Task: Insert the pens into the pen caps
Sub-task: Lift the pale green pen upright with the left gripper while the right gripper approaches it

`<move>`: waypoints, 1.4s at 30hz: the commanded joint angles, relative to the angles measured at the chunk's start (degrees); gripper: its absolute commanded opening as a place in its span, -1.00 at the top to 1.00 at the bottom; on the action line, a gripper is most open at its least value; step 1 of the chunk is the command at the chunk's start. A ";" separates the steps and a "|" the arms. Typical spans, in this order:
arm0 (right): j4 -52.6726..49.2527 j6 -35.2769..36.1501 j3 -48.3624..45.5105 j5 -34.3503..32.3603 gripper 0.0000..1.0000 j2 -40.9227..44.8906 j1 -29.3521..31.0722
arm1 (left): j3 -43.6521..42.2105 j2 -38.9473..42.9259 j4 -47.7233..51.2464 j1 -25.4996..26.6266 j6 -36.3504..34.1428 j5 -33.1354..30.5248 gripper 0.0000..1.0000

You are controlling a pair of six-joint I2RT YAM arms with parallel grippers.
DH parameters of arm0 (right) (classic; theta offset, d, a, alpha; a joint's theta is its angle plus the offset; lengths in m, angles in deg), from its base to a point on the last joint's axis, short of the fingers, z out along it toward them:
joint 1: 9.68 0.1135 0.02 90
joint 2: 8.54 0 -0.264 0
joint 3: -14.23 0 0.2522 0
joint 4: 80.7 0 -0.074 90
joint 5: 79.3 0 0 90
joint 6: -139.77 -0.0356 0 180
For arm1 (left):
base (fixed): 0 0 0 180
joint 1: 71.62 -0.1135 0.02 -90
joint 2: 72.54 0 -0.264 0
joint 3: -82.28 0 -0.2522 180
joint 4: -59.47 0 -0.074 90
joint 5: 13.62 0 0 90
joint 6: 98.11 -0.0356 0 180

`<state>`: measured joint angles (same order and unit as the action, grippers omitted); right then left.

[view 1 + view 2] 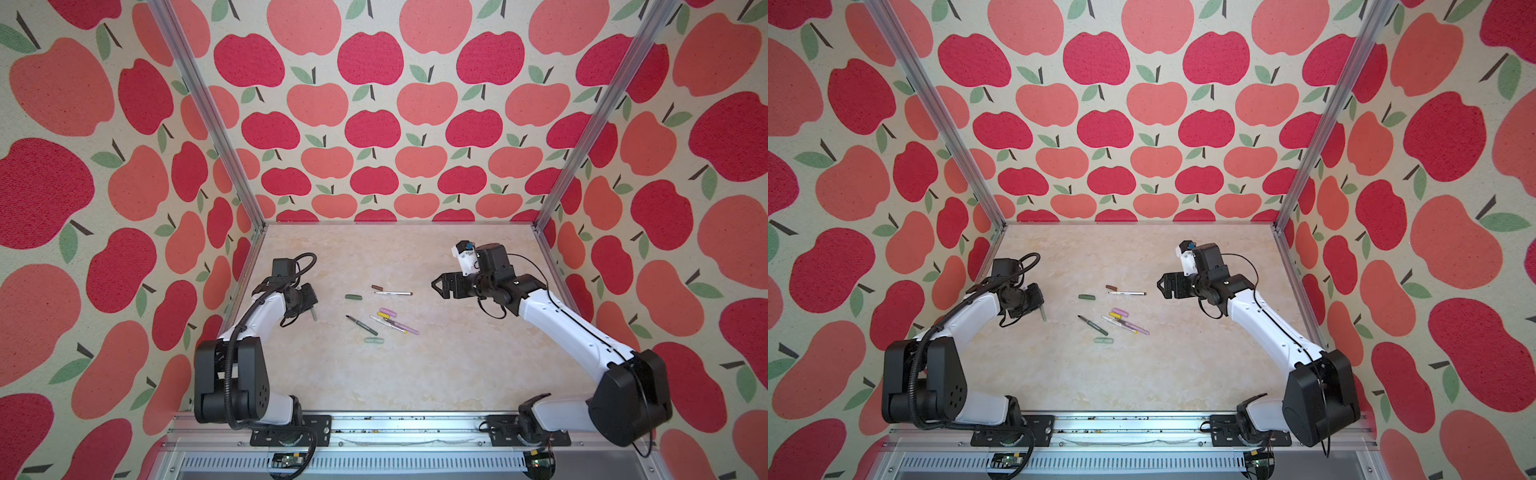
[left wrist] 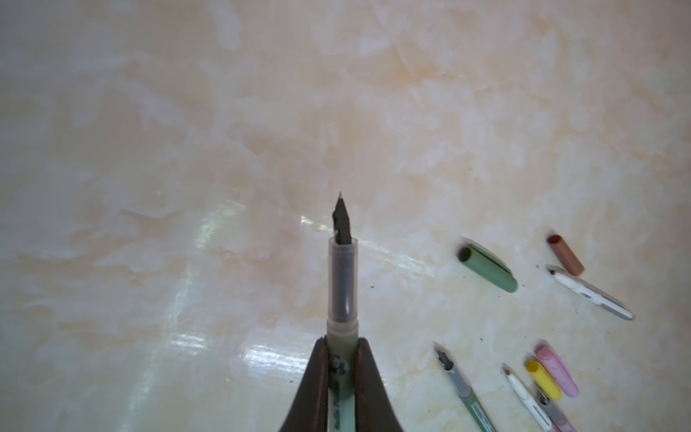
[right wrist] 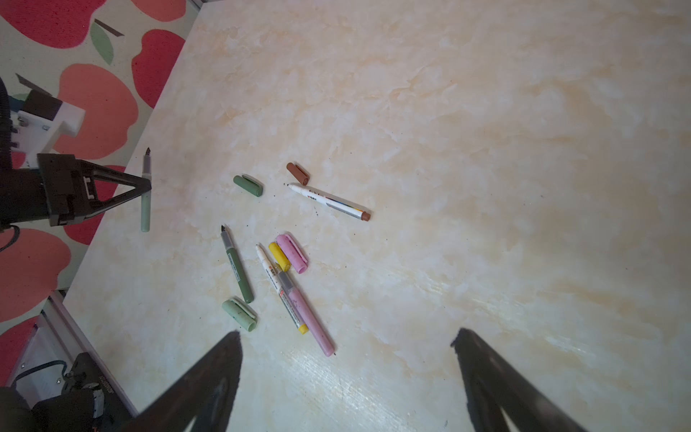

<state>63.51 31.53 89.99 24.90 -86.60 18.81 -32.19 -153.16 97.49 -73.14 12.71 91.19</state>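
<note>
At the left of the table [image 1: 415,374], the left fingers [image 2: 314,381] grip the sage green pen [image 2: 342,284], its dark tip bare. Mid-table lie the dark green cap [image 1: 353,297], the dark green pen [image 1: 362,325] with the sage cap [image 1: 373,340] just beside its end, and the yellow pen [image 3: 267,263] against the pink pen [image 3: 314,325]. The right fingers [image 3: 217,374] stand wide open, holding nothing.

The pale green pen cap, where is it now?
In both top views the pale green pen cap lies on the table, slightly left of centre, closest to the camera, just beside the dark green pen's back end.
</note>
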 commanded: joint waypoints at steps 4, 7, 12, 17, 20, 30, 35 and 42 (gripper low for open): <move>1.60 -2.44 5.43 9.82 -0.83 -1.89 0.41 | -0.27 6.04 -13.11 1.97 -3.44 25.55 0.91; 4.28 -5.56 7.08 13.58 -0.82 -3.00 0.38 | -0.05 6.94 -17.04 4.17 -2.65 32.96 0.91; 11.51 -13.31 8.29 19.12 -0.77 -4.95 0.44 | 0.19 7.38 -20.89 9.92 -1.98 37.41 0.92; 15.17 -16.41 9.54 20.70 -0.70 -6.72 2.60 | -0.12 7.11 -23.65 12.61 0.58 37.83 0.92; 15.08 -16.14 11.18 20.70 -0.67 -7.90 5.07 | -1.29 7.14 -27.02 13.42 3.53 38.23 0.92; 16.21 -16.35 16.92 19.64 -0.55 -14.00 9.08 | -1.85 6.89 -29.41 16.76 5.78 36.95 0.93; 16.57 -16.55 18.55 19.64 -0.51 -16.50 10.09 | -1.89 6.56 -30.26 17.83 6.32 36.48 0.92; 17.69 -17.43 20.46 20.31 -0.35 -19.34 11.49 | -1.77 5.37 -31.43 18.92 6.87 36.17 0.92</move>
<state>79.08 15.01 108.15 44.31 -105.00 29.58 -33.42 -146.95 68.44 -54.67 19.07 127.25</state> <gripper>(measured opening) 0.677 0.129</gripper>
